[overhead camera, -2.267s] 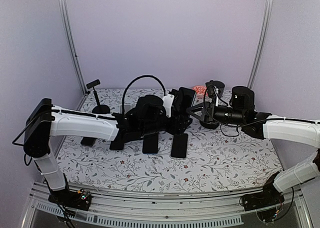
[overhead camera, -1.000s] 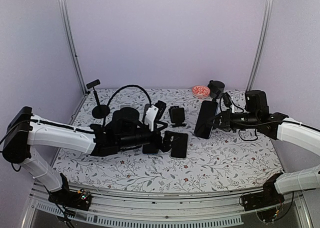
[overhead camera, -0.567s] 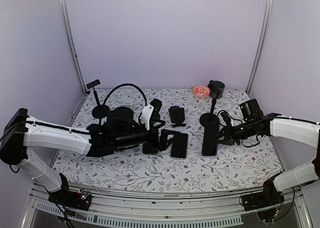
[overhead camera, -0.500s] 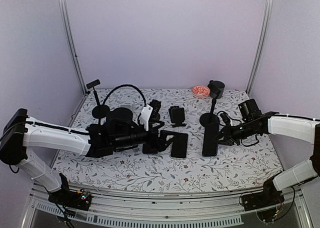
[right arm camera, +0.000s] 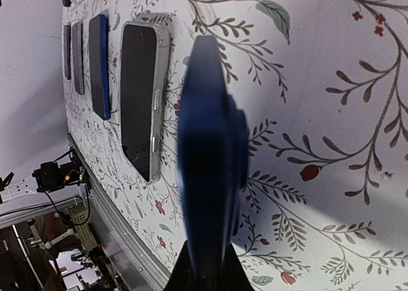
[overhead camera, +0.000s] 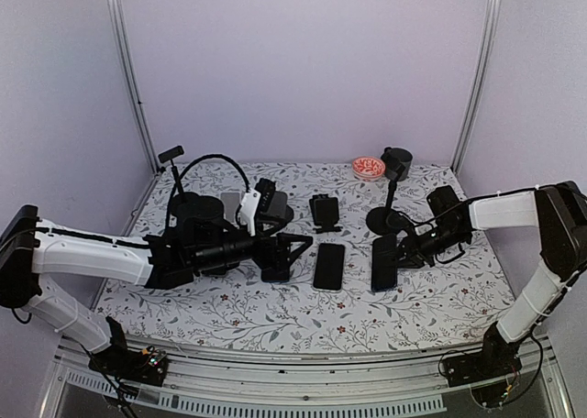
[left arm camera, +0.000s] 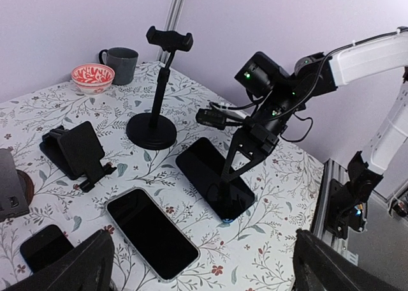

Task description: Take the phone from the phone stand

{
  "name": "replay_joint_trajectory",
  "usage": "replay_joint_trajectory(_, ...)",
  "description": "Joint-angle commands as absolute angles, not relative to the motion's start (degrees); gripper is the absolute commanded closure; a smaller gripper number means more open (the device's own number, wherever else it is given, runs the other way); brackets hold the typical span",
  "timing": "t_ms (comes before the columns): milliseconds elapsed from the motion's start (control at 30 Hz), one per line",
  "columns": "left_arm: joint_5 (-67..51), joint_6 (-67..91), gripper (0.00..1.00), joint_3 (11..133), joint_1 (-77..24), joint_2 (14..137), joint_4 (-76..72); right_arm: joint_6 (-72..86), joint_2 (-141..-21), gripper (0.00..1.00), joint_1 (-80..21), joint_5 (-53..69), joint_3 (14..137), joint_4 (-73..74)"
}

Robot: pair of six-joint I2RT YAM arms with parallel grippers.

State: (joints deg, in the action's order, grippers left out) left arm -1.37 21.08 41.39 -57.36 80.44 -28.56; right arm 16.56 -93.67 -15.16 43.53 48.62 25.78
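Note:
The dark blue phone (overhead camera: 384,263) lies nearly flat on the floral table, right of a clear-cased phone (overhead camera: 329,265). My right gripper (overhead camera: 402,250) is shut on its middle. In the right wrist view the phone (right arm camera: 207,163) shows edge-on between my fingers (right arm camera: 191,275). In the left wrist view it (left arm camera: 210,173) lies under the right gripper's fingers. The small folding phone stand (overhead camera: 323,209) stands empty behind it and also shows in the left wrist view (left arm camera: 76,152). My left gripper (overhead camera: 298,246) is open and empty, hovering high, left of the phones.
A tall clamp stand (overhead camera: 392,193) rises just behind the right gripper. Another tall stand (overhead camera: 174,175) is at the back left. A mug (overhead camera: 398,159) and red bowl (overhead camera: 368,167) sit at the back. More phones (overhead camera: 275,267) lie under the left arm.
My right gripper has brought the phone down from upright to nearly flat on the table beside the clear-cased phone. My left arm has drawn back to the left.

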Motion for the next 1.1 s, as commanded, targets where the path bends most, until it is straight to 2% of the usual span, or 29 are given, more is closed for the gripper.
replay_joint_trajectory(0, -2.9, 21.6, 0.01, 40.1, -56.1, 79.5, -31.3, 12.3, -96.8, 0.97, -13.7, 48.9, 51.8, 25.6)
replay_joint_trajectory(167, -3.1, 21.8, 0.01, 39.3, -55.5, 79.0, -31.6, 10.4, -99.7, 0.95, -10.9, 50.0, 52.6, 25.3)
replay_joint_trajectory(300, -3.5, 22.1, 0.01, 38.9, -54.7, 78.7, -31.6, 9.0, -101.1, 0.88, -8.6, 50.5, 53.6, 26.8)
replay_joint_trajectory(667, -4.3, 22.6, 0.01, 38.4, -53.6, 79.0, -32.3, 4.6, -109.1, 0.84, -7.2, 51.1, 56.3, 28.9)
replay_joint_trajectory(700, -4.2, 22.6, 0.01, 38.4, -53.5, 79.0, -32.3, 4.6, -109.2, 0.82, -7.1, 50.6, 56.4, 28.9)
replay_joint_trajectory(733, -4.2, 22.7, 0.01, 38.3, -53.4, 79.0, -32.3, 4.7, -109.2, 0.77, -7.0, 50.3, 56.4, 28.9)
replay_joint_trajectory(1067, -3.0, 24.3, 0.01, 38.4, -51.8, 79.2, -30.2, 5.1, -108.1, 0.57, -4.6, 44.9, 56.5, 29.1)
